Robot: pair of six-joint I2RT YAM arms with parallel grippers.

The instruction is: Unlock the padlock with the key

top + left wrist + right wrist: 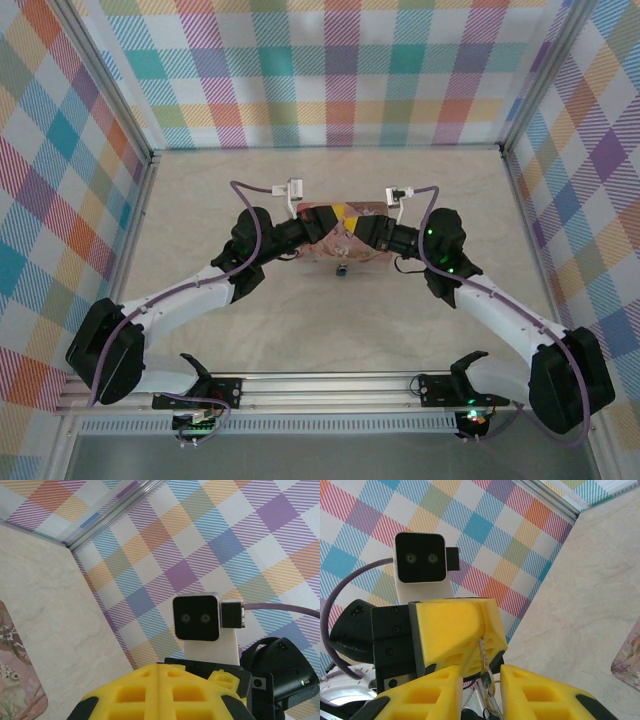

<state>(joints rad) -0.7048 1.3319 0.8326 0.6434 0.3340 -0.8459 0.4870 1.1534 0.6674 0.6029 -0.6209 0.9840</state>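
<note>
The padlock (pixel 341 270) sits at the near edge of the pink tin (pixel 330 245), on the side toward the arm bases, while both hands meet over the tin's middle. Your left hand (pixel 157 672) is fully closed, seemingly pinching the key (pixel 482 652), which hangs lengthwise from its tips. Your right hand (pixel 480 677) stands slightly parted around the key ring (pixel 490 684), clamping nothing that you can make out. The key must travel toward that near edge.

Nothing readable right now: no lettering, label, brand, number or sign legible anywhere, not even on the illustrated pink tin (pixel 14 677).
</note>
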